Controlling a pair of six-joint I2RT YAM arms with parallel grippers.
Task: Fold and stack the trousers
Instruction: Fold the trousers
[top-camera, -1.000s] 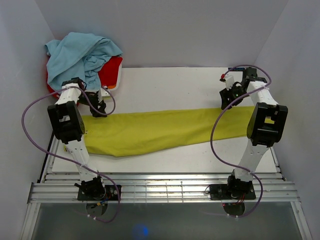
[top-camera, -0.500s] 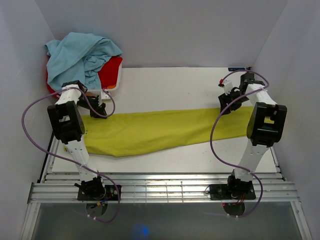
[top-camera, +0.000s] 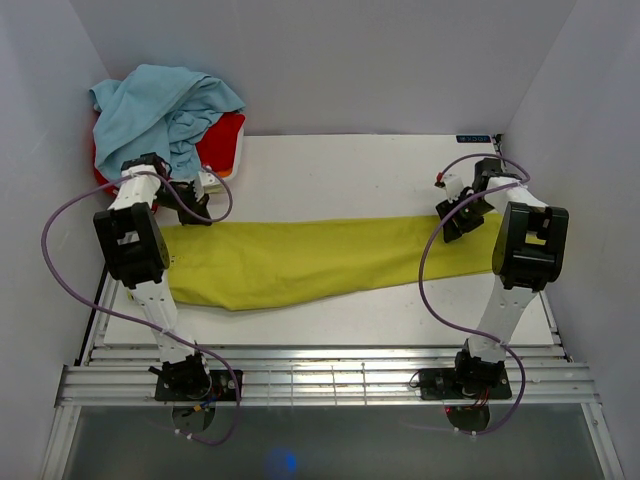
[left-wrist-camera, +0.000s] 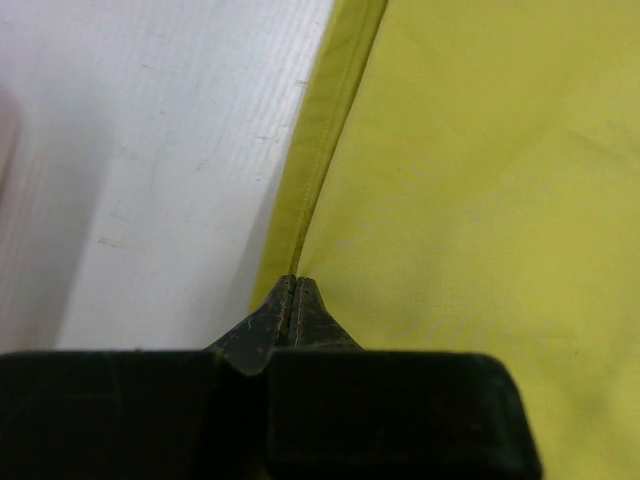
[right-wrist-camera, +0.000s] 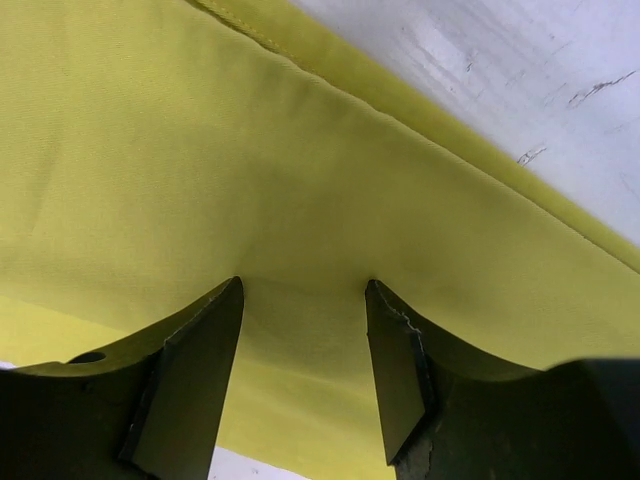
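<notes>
The yellow-green trousers (top-camera: 300, 262) lie flat and stretched out across the white table, left to right. My left gripper (top-camera: 203, 207) is at their back edge, near the left end. In the left wrist view its jaws (left-wrist-camera: 291, 282) are pressed together right on the hemmed edge of the trousers (left-wrist-camera: 470, 180), pinching the cloth there. My right gripper (top-camera: 452, 222) is over the trousers' right end. In the right wrist view it (right-wrist-camera: 303, 285) stands open, both fingertips down on the cloth (right-wrist-camera: 200, 150), which dips a little between them.
A light blue garment (top-camera: 165, 110) is heaped on a red one (top-camera: 228, 140) at the back left corner, just behind the left arm. The white board (top-camera: 350, 170) is walled on three sides. A metal rail (top-camera: 330, 380) runs along the front.
My left gripper has closed from wide open onto the trousers' back edge, near the left end. My right gripper has come down and nearer onto the cloth at the right end, still open.
</notes>
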